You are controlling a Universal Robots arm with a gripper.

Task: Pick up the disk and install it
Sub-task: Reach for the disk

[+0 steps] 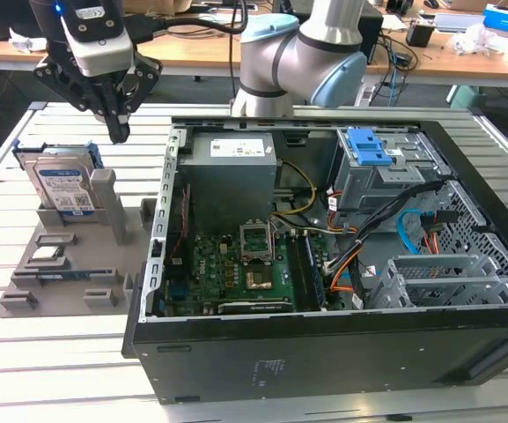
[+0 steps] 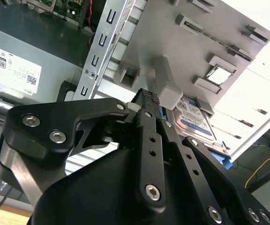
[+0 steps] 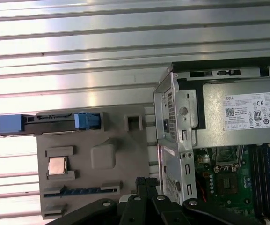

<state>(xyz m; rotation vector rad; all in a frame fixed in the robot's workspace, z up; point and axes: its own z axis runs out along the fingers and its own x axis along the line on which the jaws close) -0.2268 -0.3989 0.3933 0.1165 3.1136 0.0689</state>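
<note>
- Disk [image 1: 60,181] is seen standing on edge in a slot of the grey holder [image 1: 77,254], at the exterior view's left on the slatted tabletop [image 1: 25,352]. Its label is turned toward the camera, and its blue frame shows along the top edge.
- The gripper [image 1: 119,132] is held above the holder, pointed straight down. It is up and to the exterior view's right of the disk and apart from it.
- The fingers [image 2: 151,136] are seen pressed together in the second wrist view, with nothing pinched between them.
- The arm [image 1: 302,53] is based behind the open computer case [image 1: 324,352], and its wrist is carried out over the holder.
- In the first wrist view the disk is seen edge-on from above, and a small processor chip [image 3: 56,165] lies in a recess of the holder.
</note>
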